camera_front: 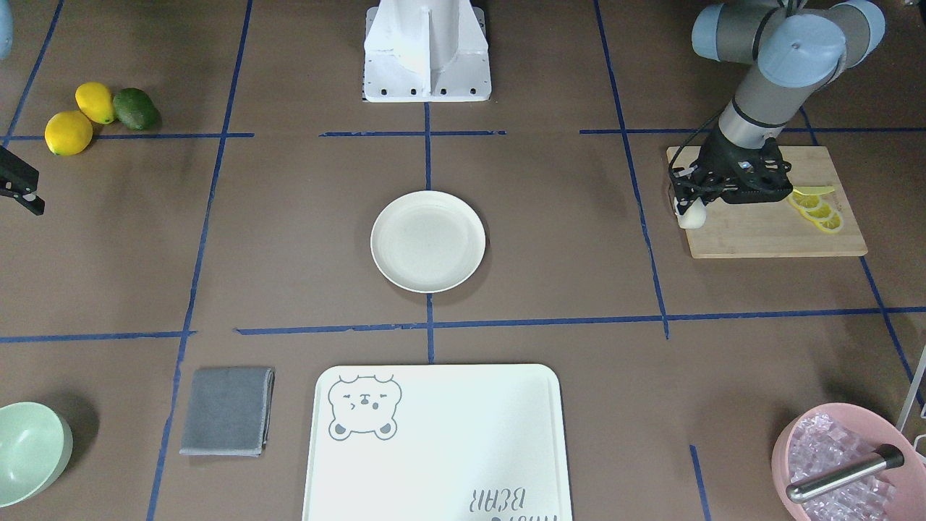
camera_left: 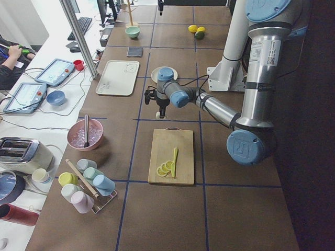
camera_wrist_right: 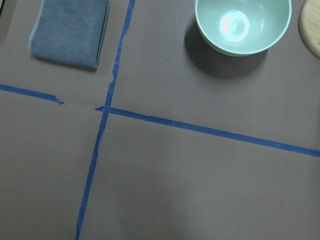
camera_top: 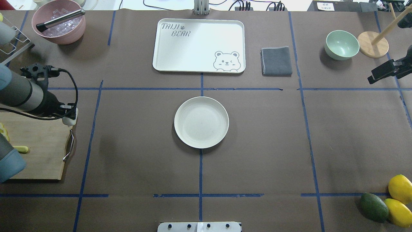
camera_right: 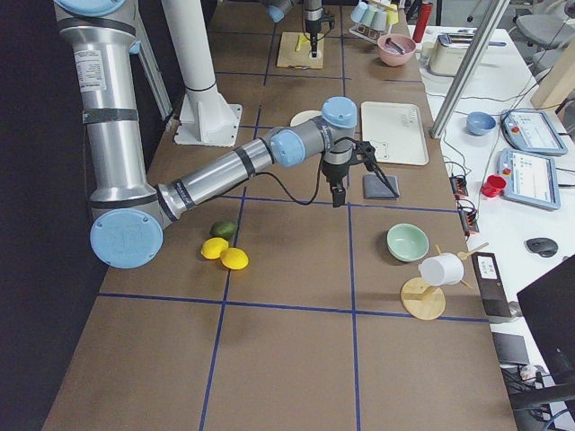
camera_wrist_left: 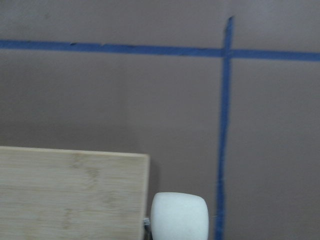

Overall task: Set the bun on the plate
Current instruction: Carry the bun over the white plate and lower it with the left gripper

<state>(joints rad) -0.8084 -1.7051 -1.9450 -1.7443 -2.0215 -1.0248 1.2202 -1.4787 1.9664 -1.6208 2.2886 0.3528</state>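
Observation:
The bun (camera_front: pixel 692 216), a small smooth white lump, sits in the tip of my left gripper (camera_front: pixel 686 208), which is shut on it above the near corner of the wooden cutting board (camera_front: pixel 767 235). From overhead, the bun (camera_top: pixel 69 120) shows just past the board's corner. In the left wrist view, the bun (camera_wrist_left: pixel 180 216) hangs at the bottom edge over the brown table. The plate (camera_front: pixel 428 242), round and cream-white, lies bare at the table's centre, well apart from the bun. My right gripper (camera_top: pixel 370 79) hovers at the far right, its fingers apart, holding nothing.
Lemon slices (camera_front: pixel 817 211) lie on the cutting board. A white bear tray (camera_front: pixel 434 449), a grey cloth (camera_front: pixel 226 411) and a mint-green bowl (camera_front: pixel 29 452) line the operators' side. A pink bowl of ice (camera_front: pixel 839 463) holds a metal tool. Two lemons and an avocado (camera_front: pixel 134 108) sit near the robot's right.

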